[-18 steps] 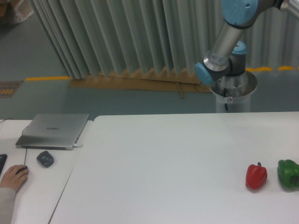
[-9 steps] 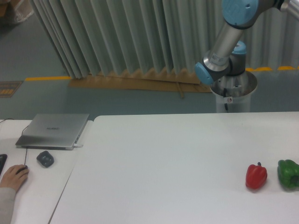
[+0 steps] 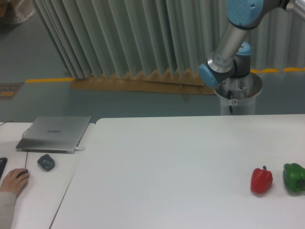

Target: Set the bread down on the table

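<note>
The large white table (image 3: 171,167) fills the lower part of the camera view. The bread is out of view. Only part of my arm (image 3: 233,43) shows at the upper right, with grey links and blue joint caps, rising out of the frame above its metal base (image 3: 238,98) behind the table. The gripper itself is outside the frame.
A red pepper (image 3: 261,180) and a green pepper (image 3: 295,178) lie near the table's right edge. To the left stands a smaller white desk (image 3: 33,191) with a closed laptop (image 3: 55,133), a small dark object (image 3: 46,162) and a person's hand on a mouse (image 3: 14,180).
</note>
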Available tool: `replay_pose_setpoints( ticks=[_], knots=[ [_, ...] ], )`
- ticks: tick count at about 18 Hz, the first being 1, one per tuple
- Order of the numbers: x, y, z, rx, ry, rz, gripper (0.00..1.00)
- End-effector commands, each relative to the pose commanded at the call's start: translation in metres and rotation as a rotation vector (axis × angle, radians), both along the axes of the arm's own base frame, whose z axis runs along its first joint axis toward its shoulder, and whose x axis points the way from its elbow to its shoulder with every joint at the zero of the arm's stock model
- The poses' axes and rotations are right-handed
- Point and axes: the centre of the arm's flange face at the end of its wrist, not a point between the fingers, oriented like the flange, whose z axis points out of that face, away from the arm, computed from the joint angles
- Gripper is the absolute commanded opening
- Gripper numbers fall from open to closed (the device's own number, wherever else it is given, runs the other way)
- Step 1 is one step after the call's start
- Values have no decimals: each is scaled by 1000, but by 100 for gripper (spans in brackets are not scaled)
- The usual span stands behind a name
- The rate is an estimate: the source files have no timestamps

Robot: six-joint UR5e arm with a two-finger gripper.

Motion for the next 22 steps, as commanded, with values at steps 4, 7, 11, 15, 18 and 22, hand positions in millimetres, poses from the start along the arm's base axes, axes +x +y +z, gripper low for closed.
replay_pose_setpoints(
  ticks=[4, 7, 11, 15, 18, 22],
  knots=[
    [22, -5, 33, -7, -52, 1, 30],
    [32, -4, 45, -9, -69, -5, 31],
    [34, -9, 50, 2, -111, 4, 31],
    [37, -19, 52, 14, -155, 20, 31],
    [38, -34, 59, 15, -183, -2, 31],
    [43, -43, 70, 19, -209, -1, 31]
  ],
)
